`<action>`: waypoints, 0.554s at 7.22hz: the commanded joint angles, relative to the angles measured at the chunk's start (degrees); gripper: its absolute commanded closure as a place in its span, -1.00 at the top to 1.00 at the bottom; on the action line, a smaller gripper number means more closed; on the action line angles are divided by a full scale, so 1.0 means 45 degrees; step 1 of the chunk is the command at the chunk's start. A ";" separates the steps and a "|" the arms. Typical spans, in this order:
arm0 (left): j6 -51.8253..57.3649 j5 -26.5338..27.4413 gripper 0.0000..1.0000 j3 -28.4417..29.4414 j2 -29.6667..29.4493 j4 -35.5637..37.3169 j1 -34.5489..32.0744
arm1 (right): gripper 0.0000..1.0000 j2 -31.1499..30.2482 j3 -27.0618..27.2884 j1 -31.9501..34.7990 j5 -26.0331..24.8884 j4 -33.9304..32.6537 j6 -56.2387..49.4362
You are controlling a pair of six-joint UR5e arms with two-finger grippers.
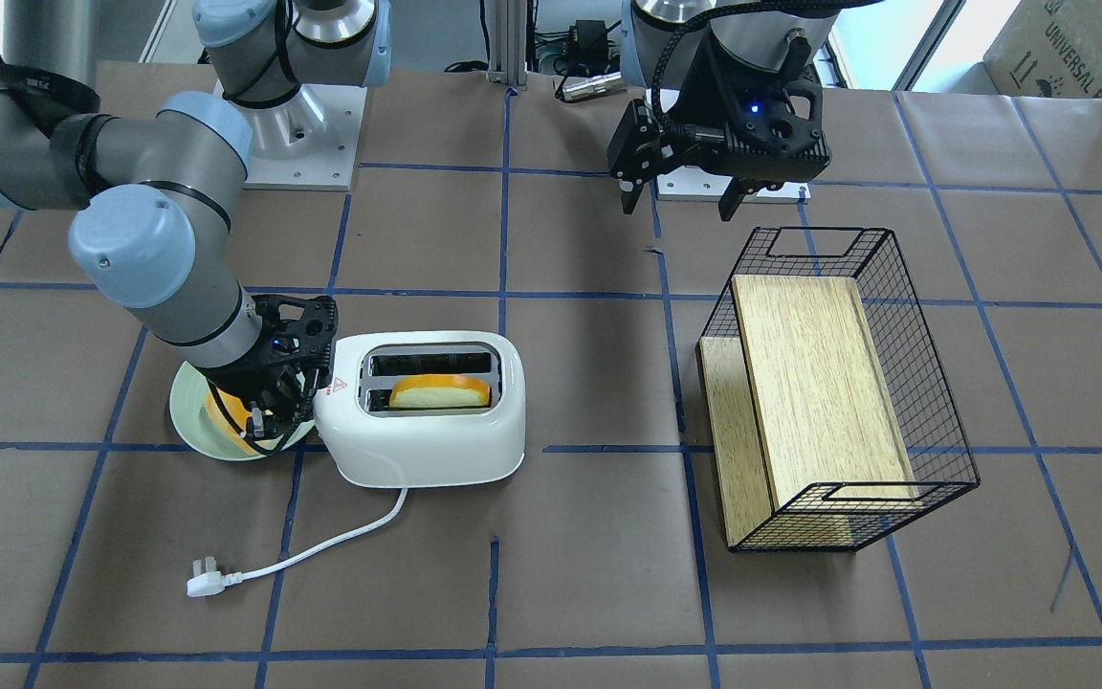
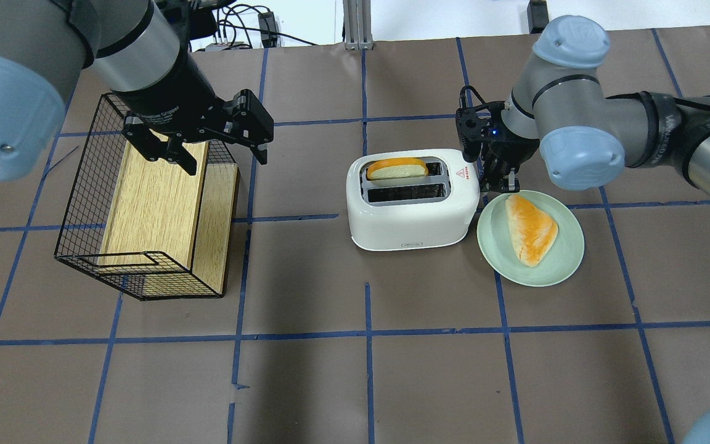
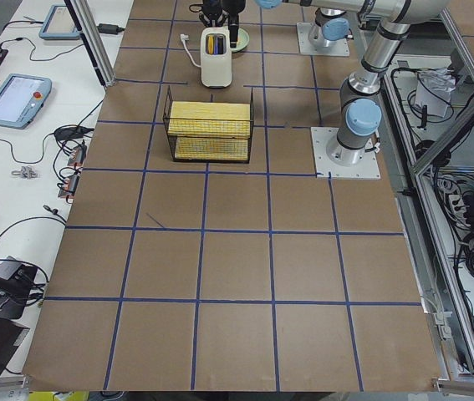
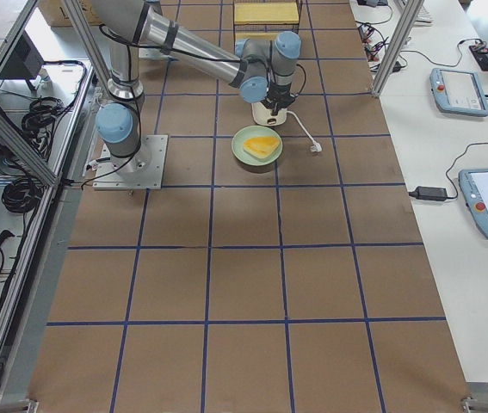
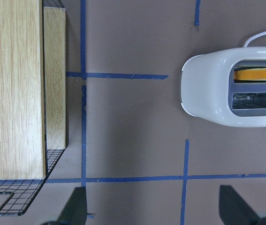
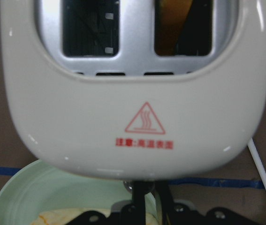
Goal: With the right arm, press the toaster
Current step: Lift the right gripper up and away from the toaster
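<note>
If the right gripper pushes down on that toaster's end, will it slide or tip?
Probably stays upright: the toaster sits wide and flat. Its smooth plastic shell looks light, so it might slide; the unplugged cord won't anchor it.

by the toaster's end, the right gripper is blending into shadow, hiding how its jaws are standing, and covering part of the plate beside the toaster. the left wrist view is cropping the toaster.
</note>
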 commanded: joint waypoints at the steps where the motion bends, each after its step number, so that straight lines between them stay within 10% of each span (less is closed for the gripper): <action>1: 0.0000 0.0003 1.00 0.0000 0.0000 0.0000 -0.0002 | -0.31 -0.0724 -0.1440 -0.0079 0.0135 0.1628 0.0181; 4: 0.0000 0.0003 1.00 0.0000 0.0000 0.0000 0.0017 | 0.61 -0.1859 -0.2700 -0.0158 0.1270 0.3063 0.4810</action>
